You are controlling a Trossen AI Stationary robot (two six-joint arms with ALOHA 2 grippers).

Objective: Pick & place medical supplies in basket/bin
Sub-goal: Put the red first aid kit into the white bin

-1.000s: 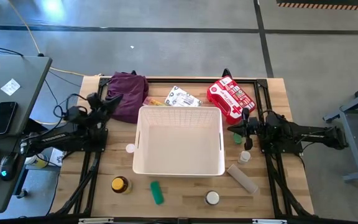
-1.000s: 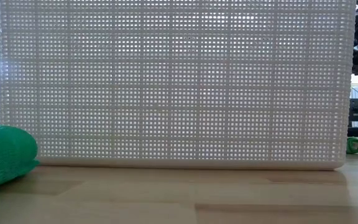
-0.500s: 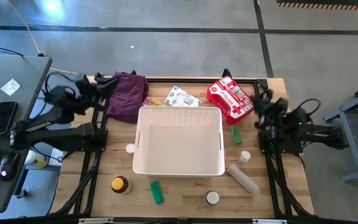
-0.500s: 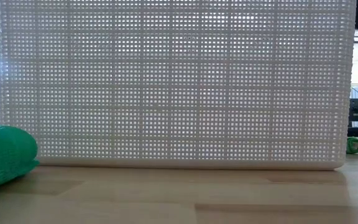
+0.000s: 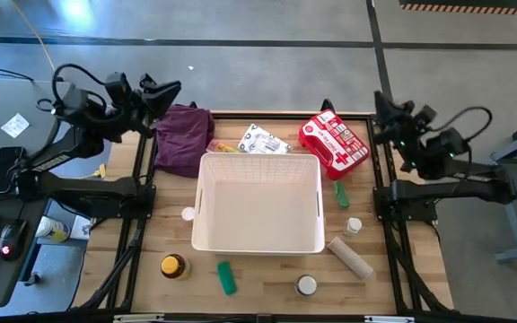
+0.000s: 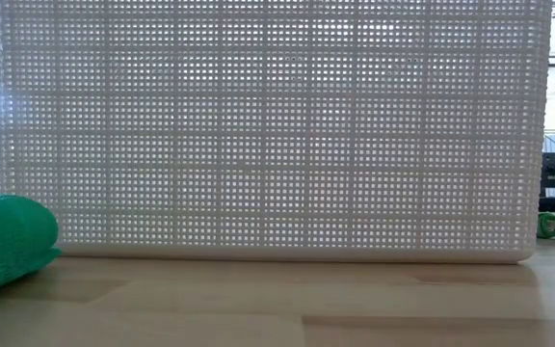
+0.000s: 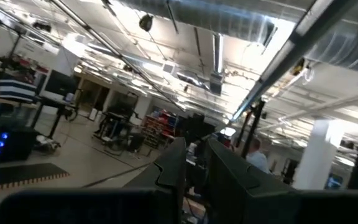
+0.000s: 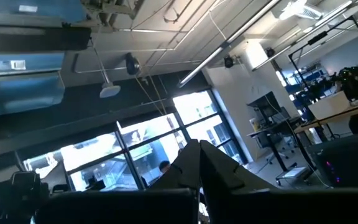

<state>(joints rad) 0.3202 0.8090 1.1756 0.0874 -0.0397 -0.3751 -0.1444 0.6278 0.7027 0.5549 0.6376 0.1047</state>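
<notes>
- The white basket [image 5: 258, 203] is sitting mid-table, empty, with the supplies lying around it on the wood.
- The left gripper [image 5: 170, 90] is hanging raised beyond the table's far left corner, fingers [image 7: 173, 165] parted by a narrow gap with nothing between them; the purple cloth [image 5: 183, 136] is lying just below it, the basket well apart.
- The right gripper [image 5: 381, 105] is hanging raised at the far right edge, fingers pressed together and empty; the red first-aid pouch [image 5: 333, 143] is lying near it, at the basket's far right corner.
- The green tube [image 5: 226, 277], amber bottle [image 5: 173, 266] and beige roll [image 5: 350, 257] are lying along the near side, far from both grippers.
</notes>
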